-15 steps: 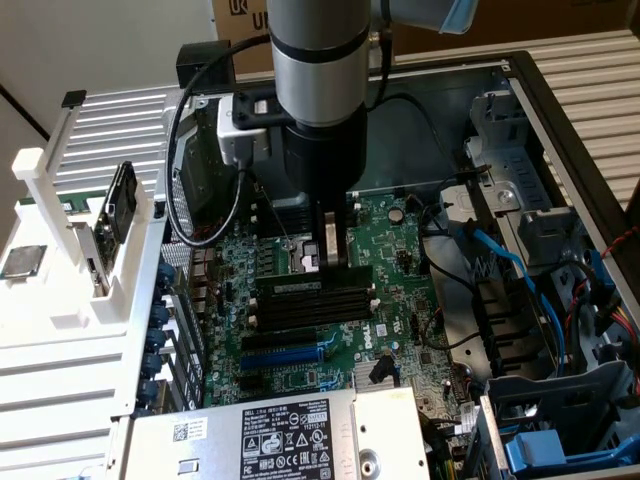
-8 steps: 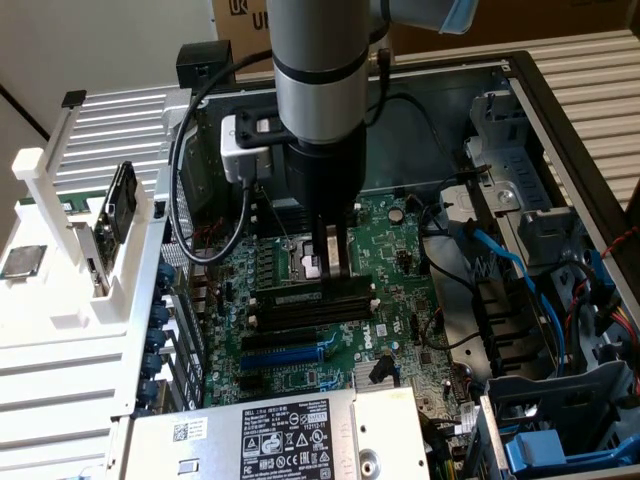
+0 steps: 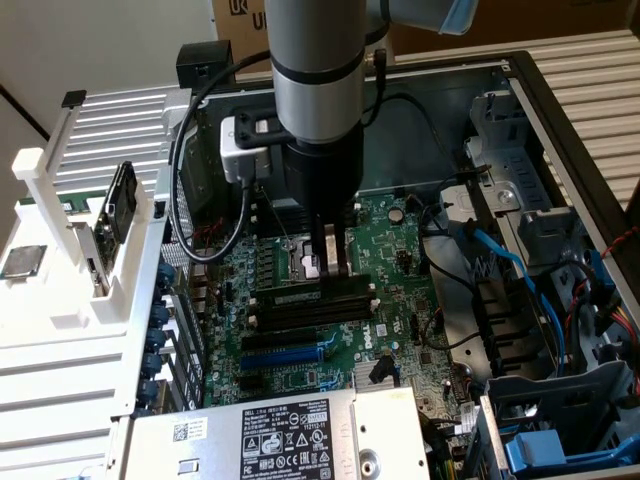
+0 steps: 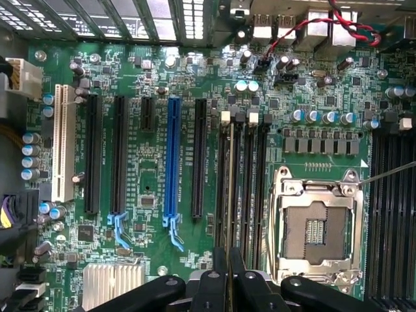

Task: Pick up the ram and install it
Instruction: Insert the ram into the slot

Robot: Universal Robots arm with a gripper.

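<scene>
My gripper (image 3: 335,265) reaches down into the open computer case over the motherboard (image 3: 400,250). Its two dark fingers (image 4: 214,279) stand close together, shut on the ram (image 4: 229,188). The wrist view shows the ram edge-on as a thin strip running along one of the black memory slots (image 4: 247,182). In the exterior view the ram (image 3: 300,290) lies level along the slot bank just under the fingertips. I cannot tell whether it is seated in the slot or held just above it.
The open CPU socket (image 4: 318,227) sits right beside the memory slots. A blue expansion slot (image 4: 173,156) and black ones lie further along the board. A power supply (image 3: 270,435) borders the case front, blue cables (image 3: 500,260) the exterior view's right, a white rack (image 3: 60,250) its left.
</scene>
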